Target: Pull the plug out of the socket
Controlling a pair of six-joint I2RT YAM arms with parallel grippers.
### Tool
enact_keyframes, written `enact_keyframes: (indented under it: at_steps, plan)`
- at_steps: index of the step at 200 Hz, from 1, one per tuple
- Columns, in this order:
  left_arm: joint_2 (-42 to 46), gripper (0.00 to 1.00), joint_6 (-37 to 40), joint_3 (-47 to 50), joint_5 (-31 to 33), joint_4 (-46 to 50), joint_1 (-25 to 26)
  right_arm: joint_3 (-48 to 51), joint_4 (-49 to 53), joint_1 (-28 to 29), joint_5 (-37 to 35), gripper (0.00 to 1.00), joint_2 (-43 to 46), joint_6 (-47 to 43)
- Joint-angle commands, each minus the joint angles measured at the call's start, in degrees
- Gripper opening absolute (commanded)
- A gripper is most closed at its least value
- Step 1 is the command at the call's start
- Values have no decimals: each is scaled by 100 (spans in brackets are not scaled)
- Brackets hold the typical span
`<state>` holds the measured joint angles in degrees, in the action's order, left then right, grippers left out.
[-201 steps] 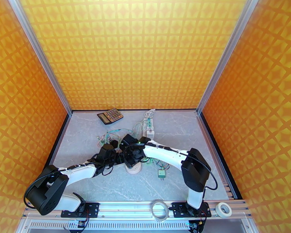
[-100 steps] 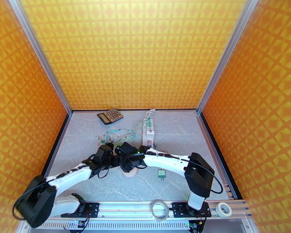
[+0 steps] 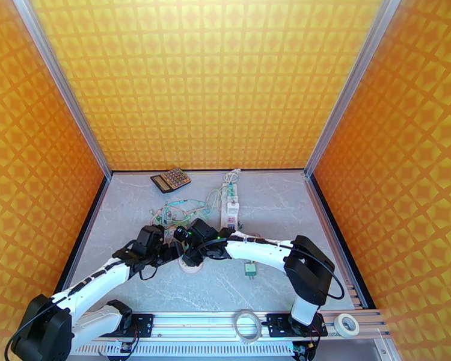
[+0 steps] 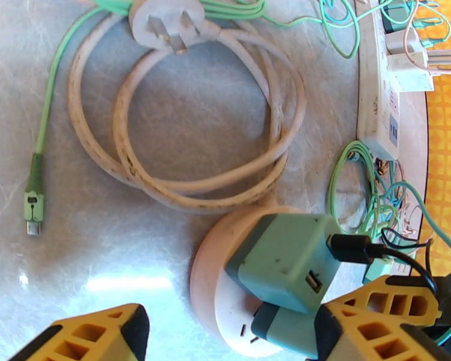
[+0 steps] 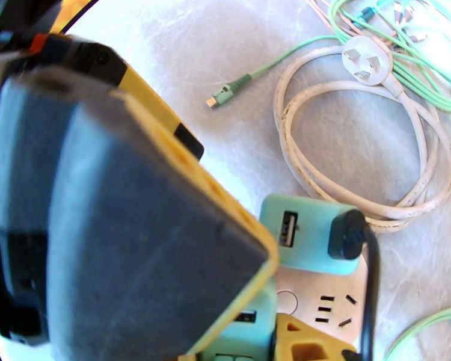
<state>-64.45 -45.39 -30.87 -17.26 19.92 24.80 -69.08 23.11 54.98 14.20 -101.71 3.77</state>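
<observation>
Arms converge low over a round white socket (image 3: pixel 189 267) near the middle of a grey marbled table (image 3: pixel 285 200), the left gripper (image 3: pixel 164 251) and right gripper (image 3: pixel 186 240) almost tip to tip above it.

From the left wrist, a teal plug (image 4: pixel 285 260) sits seated in the socket, with a black cable (image 4: pixel 352 248) pushed into its side. A second plug (image 4: pixel 282 326), also teal, stands just beside it on the same socket. The left gripper's yellow fingers (image 4: pixel 87 338) are spread wide, one on either side of the socket, clamping nothing. The one on the right lies close against the second plug, though contact cannot be made out.

From the right wrist, the right gripper's fingers (image 5: pixel 135 236) are closed together, with the second plug pinched between them at the bottom of the frame. The plug with the black cable stands free just beyond the fingertips.

A coiled white cord (image 4: pixel 74 109) lies beside the socket, and a green lead (image 4: pixel 33 203) lies loose outside the coil. Farther back are a white strip (image 3: pixel 230 206), tangled in thin green wires, and a calculator (image 3: pixel 171 179) at the rear wall.
</observation>
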Motion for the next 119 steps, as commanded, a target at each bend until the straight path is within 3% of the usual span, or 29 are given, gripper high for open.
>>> enact_keyframes:
  at_steps: [1, 28, 63, 77, 119]
  plan:
    - [-28, 76, 54, 88, -584, -36, -127, 17, -492, -30, 121, 20, 160, -427]
    - [-321, 71, 23, 116, -905, -316, -213, 43, -475, -31, 114, 20, 93, -502]
    - [-586, 64, 45, 154, -919, -367, -237, -30, -378, -18, 138, 20, 21, -559]
    - [-727, 56, 82, 189, -905, -325, -234, -97, -324, -8, 103, 20, -10, -602]
    - [-1105, 50, 135, 461, -828, -432, -228, -589, 204, 230, -105, 20, -266, -794]
